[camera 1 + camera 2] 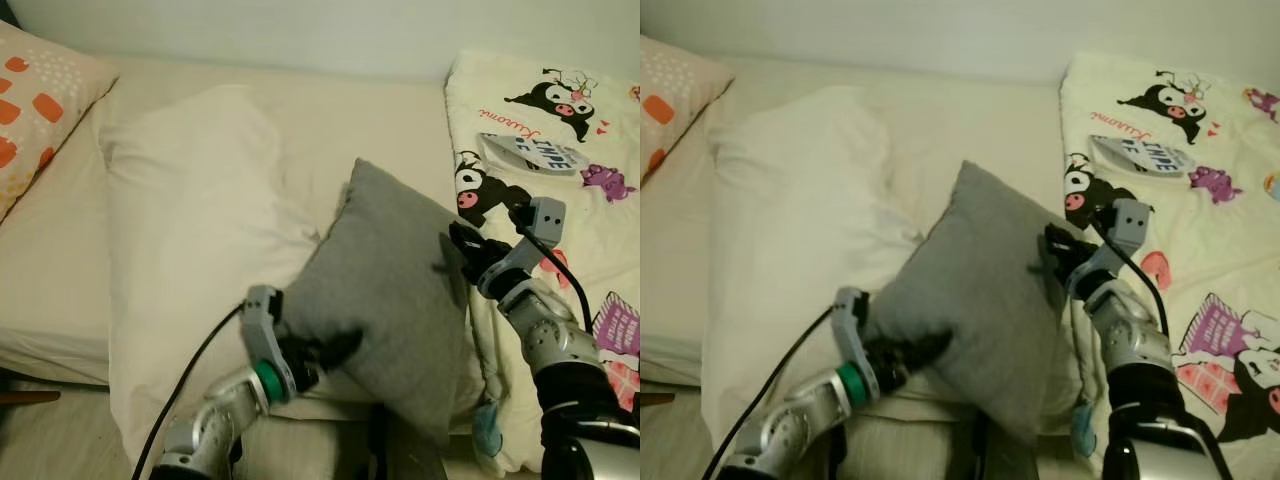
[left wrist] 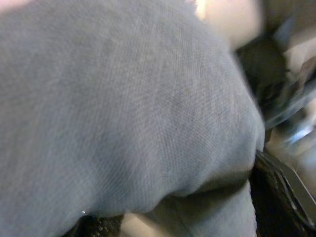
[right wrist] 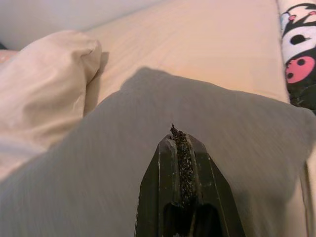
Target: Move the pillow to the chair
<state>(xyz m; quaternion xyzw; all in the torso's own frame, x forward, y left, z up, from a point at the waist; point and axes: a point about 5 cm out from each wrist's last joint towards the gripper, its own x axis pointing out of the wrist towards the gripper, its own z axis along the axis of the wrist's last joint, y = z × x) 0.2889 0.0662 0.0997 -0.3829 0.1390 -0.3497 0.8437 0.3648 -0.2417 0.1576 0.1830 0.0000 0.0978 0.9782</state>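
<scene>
Left eye view shows us holding the grey pillow [image 1: 385,290] with the left claw alone, tilted on one corner and raised off the bed [image 1: 340,110], so we judge the lift is the step in hand and the carry to the chair has yet to begin. Our left claw [image 1: 318,355] sits at the pillow's lower left edge with fabric bunched around its fingers, apparently clamped on it; its wrist view is pressed close against grey cloth. Our right claw [image 1: 458,258] hovers by the pillow's right edge, and in the right wrist view its two black fingers [image 3: 183,163] lie together in front of the fabric, with no cloth pinched between them. The next move, as we see it, calls for keeping both sides steady while we back away and turn to find the chair. Just beside the pillow on the left lies a large white pillow [image 1: 190,230], with an orange-patterned cushion [image 1: 35,105] further left. On the right lies a cartoon-print blanket [image 1: 560,170], which the right arm could snag.
</scene>
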